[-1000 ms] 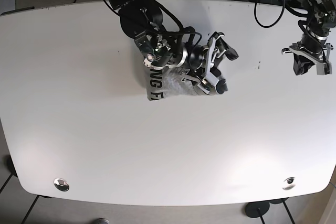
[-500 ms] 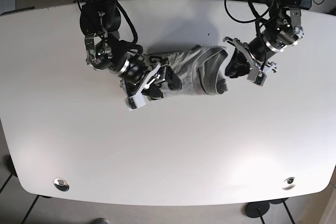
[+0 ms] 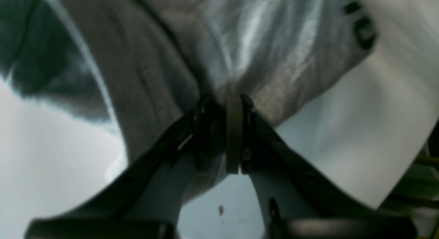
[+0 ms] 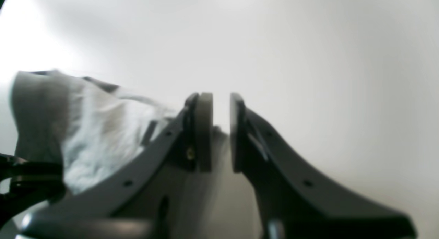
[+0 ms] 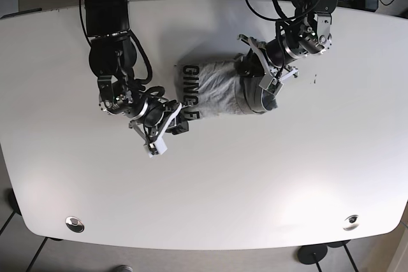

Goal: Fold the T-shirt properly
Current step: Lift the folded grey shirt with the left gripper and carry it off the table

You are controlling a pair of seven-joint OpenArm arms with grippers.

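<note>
Tabletop [image 5: 306, 176]: T-shirt [image 5: 220, 90] now narrower, lettering exposed

Colours and markings — shirt, table, arms

The crumpled grey cotton T-shirt [image 5: 220, 93] carries bold black block lettering on the same grey cloth, with a darker grey band at its collar end. The smooth matte tabletop [image 5: 255, 189] is plain white, unpatterned. Both arms are black — the left gripper [image 3: 224, 105] has black fingers [image 3: 202, 129] with dull olive-grey pads.
</note>
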